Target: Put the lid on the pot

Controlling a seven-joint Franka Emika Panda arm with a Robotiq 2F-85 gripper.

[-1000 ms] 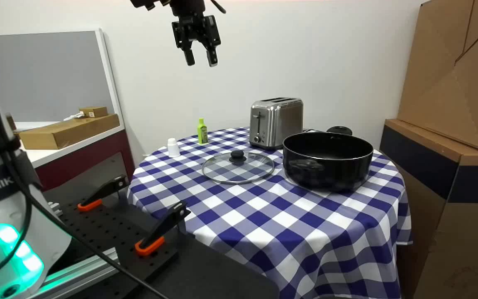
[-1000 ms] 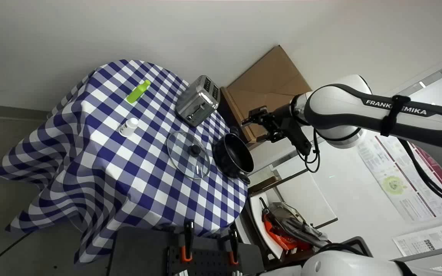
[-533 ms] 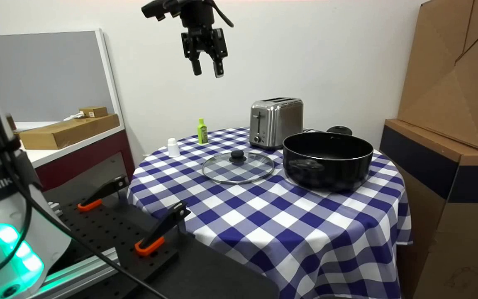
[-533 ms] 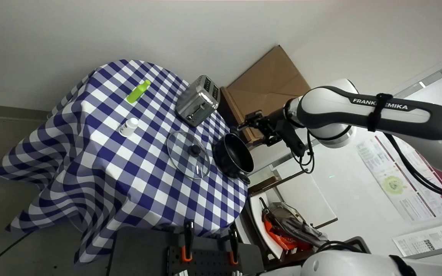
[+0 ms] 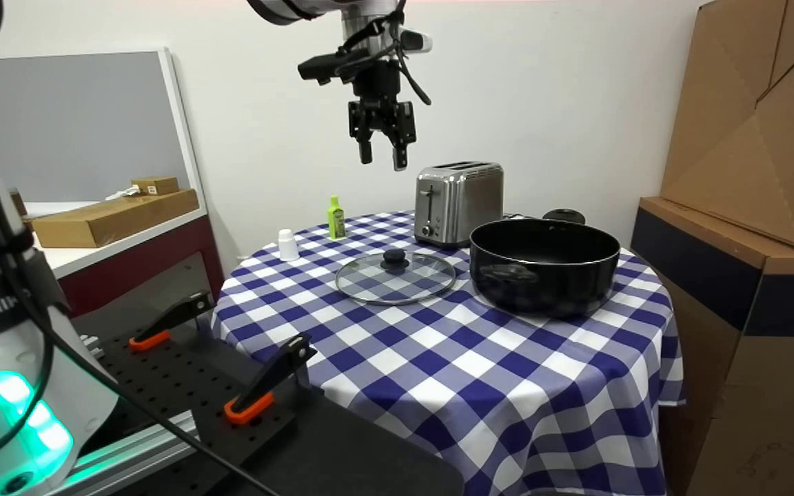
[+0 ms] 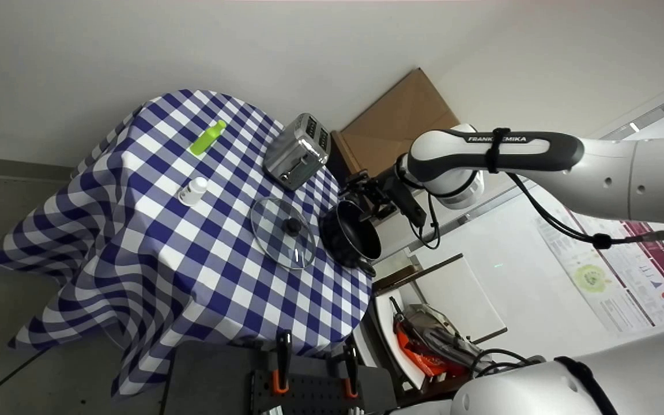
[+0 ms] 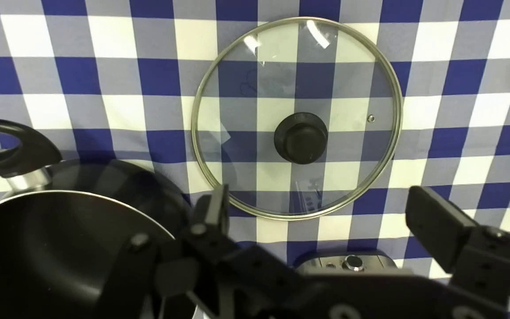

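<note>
In the wrist view, glare streaks the lid (image 7: 297,120) at 11 and 12 o'clock; the gripper (image 7: 319,197) looks blurred.

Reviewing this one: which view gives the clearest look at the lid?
The wrist view: the lid shows large and nearly face-on, its knob, most of its rim and even a small fitting distinct. Both exterior views show the whole lid too, but smaller and at a slant.

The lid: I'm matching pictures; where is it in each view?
In an exterior view: lid, just below centre.
In an exterior view: lid, below and left of centre.
Wrist view: lid, upper middle.
Shared landmark: pot, right of it in both exterior views, lower left in wrist view.
</note>
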